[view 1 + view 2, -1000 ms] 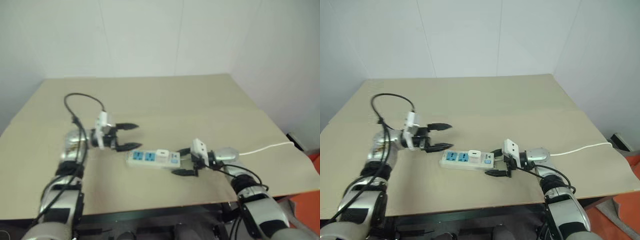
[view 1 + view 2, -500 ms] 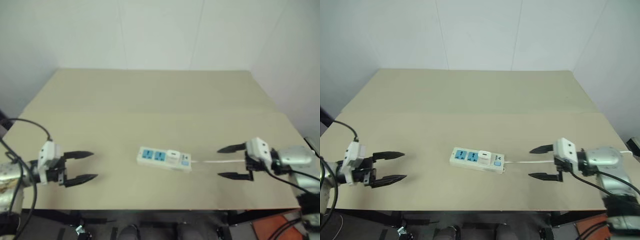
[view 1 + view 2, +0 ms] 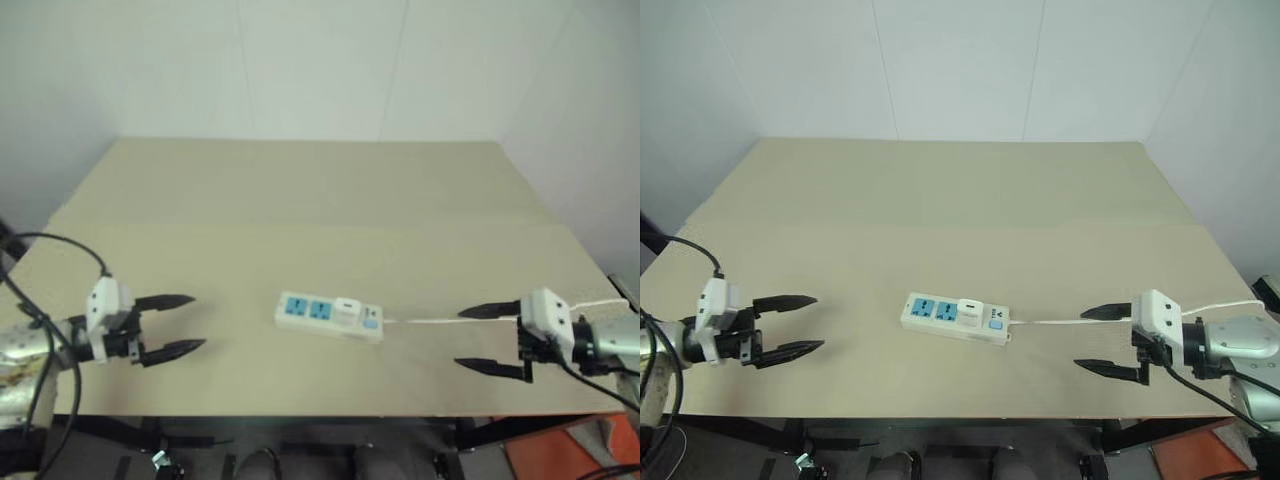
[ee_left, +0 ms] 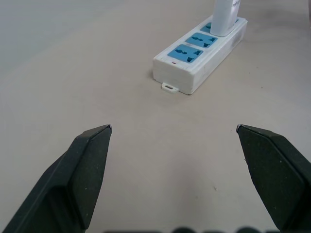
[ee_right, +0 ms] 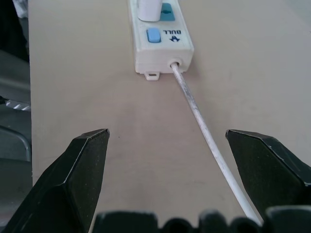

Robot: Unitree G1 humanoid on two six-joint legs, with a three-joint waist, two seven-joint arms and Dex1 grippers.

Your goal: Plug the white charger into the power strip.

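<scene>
From the head views, the power strip (image 3: 956,319) lies flat near the middle of the counter (image 3: 960,200), close to its near edge. The white charger (image 3: 968,310) stands upright in the socket nearest the strip's switch end, with two blue sockets free to its left. A thin white cord (image 3: 1060,322) runs off to the right. The left gripper (image 3: 788,326) hangs well apart to the left, fingers spread and holding nothing; the right gripper (image 3: 1108,341) sits well to the right, likewise spread and empty.

In the left wrist view, that gripper's wide-apart fingers (image 4: 87,165) frame the strip's free end, the charger rising beyond the two bare sockets.

In the right wrist view, the cord passes between the spread fingers (image 5: 82,170) toward the strip's switch end.

The plug looks seated, so the task seems done. The risk I see lies on the right: the cord runs beneath that gripper, and a low sweep could snag it, dragging the strip or loosening the charger.
</scene>
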